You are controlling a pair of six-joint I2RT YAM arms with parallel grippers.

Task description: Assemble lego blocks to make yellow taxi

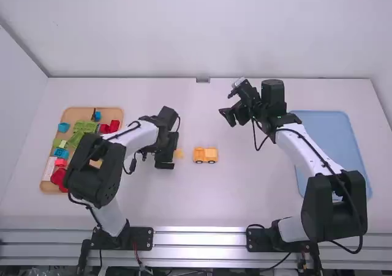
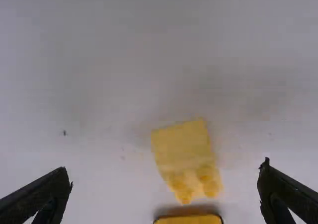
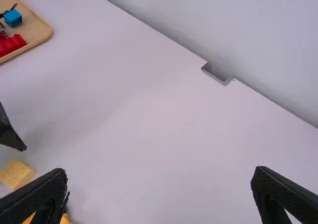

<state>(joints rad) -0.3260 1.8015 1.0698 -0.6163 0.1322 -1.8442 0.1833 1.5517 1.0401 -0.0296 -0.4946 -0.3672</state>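
Observation:
Above the small yellow block (image 1: 179, 153) is my left gripper (image 1: 165, 156), left of the orange-yellow taxi body (image 1: 205, 155) on the table. In the left wrist view the yellow block (image 2: 186, 157) lies between the wide-apart fingers of the left gripper (image 2: 166, 191), touching neither, with the edge of the taxi body (image 2: 189, 219) just below it. My right gripper (image 1: 226, 106) hangs open and empty over the table, beyond the taxi body. The right wrist view has the right gripper (image 3: 159, 191) with nothing held, and the yellow block (image 3: 17, 174) at the left.
A wooden tray (image 1: 72, 113) with several red, green and blue blocks stands at the left, partly behind the left arm. At the right is a blue tray (image 1: 324, 129), partly covered by the right arm. A wall (image 1: 202, 31) rises behind the table's far edge.

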